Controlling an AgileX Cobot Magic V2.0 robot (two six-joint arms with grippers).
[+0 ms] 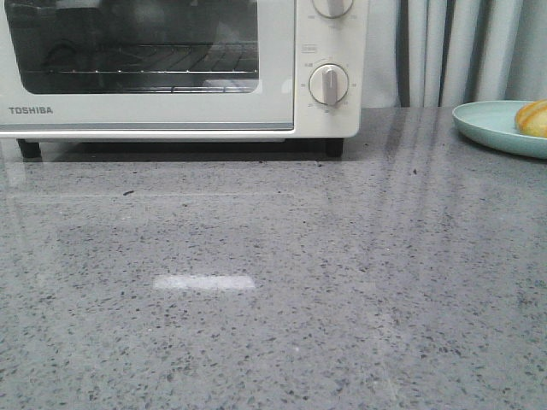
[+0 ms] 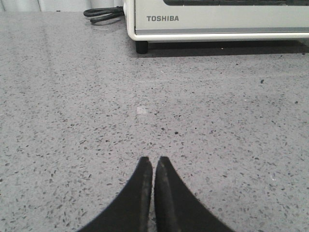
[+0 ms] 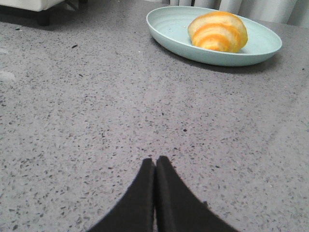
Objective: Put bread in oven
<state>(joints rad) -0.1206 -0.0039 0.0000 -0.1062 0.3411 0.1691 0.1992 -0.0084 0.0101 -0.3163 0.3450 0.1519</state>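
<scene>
Nothing of the task looks done yet, as we judge it. Bread [image 3: 218,32] lies on a pale green plate [image 3: 169,34], well ahead of our right pincer [image 3: 155,162] and somewhat off to one side in its wrist view, with bare counter [image 1: 282,282] between. That pincer's 2 fingers are pressed together and hold nothing. Our left pincer [image 2: 154,162] is likewise closed tight and empty; the oven [image 2: 217,21] stands well ahead of it, resting on black feet [image 2: 141,47], with a dark cord [image 2: 102,14] coiled beside its corner. Neither pincer touches anything we can see.

In the front view the oven's door [image 1: 145,64] appears closed, the wire rack [image 1: 154,60] showing through the glass, and we see no bread inside. So all the work is left, by our reckoning: the door wants opening, the bread wants lifting off the plate and carrying across, then setting on the rack.

For writing, "TOSHIBA" reads plainly in grey capitals on the door's lower left. Small marks ring the lower knob [image 1: 328,84], and a tiny label sits above it, but both are too small for us to read. A 2nd knob [image 1: 332,7] is cut off by the frame's upper edge.
</scene>
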